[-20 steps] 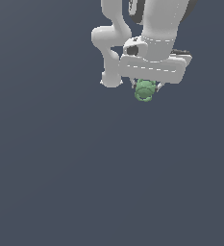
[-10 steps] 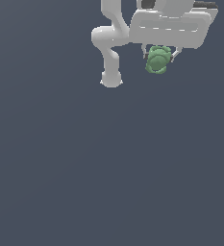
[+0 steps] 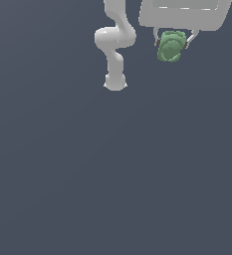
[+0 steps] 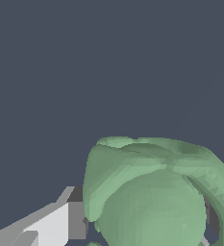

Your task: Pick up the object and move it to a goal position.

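Observation:
The object [image 3: 171, 46] is a pale-green lumpy blob held up in the air near the top of the exterior view, right of the arm's base. My white gripper [image 3: 172, 44] is shut on it, one finger on each side, with the wide hand body above it cut off by the frame edge. In the wrist view the object [image 4: 152, 197] fills the near part of the picture, and one white finger [image 4: 51, 223] presses against its side. The other finger is mostly hidden behind the blob. No goal marker is visible.
The arm's white base and lower links [image 3: 115, 79] stand on the dark grey floor [image 3: 112, 174] at the upper middle of the exterior view. Nothing else shows on the floor.
The gripper has risen and shifted toward the exterior view's right with the object in it, and both now look larger. The hand body is now partly out of frame.

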`<action>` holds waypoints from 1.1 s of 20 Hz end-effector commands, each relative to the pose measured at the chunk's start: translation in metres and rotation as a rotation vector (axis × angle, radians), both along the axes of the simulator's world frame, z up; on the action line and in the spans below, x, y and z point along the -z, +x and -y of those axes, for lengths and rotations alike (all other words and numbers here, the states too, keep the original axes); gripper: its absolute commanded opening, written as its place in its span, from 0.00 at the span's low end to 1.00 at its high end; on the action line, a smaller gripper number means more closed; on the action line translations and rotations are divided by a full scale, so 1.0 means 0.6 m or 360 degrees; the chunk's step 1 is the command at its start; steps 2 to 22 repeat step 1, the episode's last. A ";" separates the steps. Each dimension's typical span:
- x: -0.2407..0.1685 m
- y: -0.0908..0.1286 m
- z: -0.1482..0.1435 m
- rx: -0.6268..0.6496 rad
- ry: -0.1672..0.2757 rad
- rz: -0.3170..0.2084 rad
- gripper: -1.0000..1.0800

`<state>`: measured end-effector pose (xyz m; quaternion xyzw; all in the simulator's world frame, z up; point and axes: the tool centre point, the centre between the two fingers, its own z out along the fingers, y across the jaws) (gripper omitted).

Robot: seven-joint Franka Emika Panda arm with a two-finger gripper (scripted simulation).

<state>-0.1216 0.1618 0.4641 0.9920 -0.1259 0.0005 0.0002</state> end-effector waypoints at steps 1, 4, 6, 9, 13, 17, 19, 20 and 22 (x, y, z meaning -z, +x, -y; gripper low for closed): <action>-0.004 -0.001 -0.001 0.0001 0.0000 -0.0001 0.00; -0.004 -0.001 -0.001 0.0001 0.0000 -0.0001 0.00; -0.004 -0.001 -0.001 0.0001 0.0000 -0.0001 0.00; -0.004 -0.001 -0.001 0.0001 0.0000 -0.0001 0.00; -0.004 -0.001 -0.001 0.0001 0.0000 -0.0001 0.00; -0.004 -0.001 -0.001 0.0001 0.0000 -0.0001 0.00; -0.004 -0.001 -0.001 0.0001 0.0000 -0.0001 0.00; -0.004 -0.001 -0.001 0.0001 0.0000 -0.0001 0.00; -0.004 -0.001 -0.001 0.0001 0.0000 -0.0001 0.00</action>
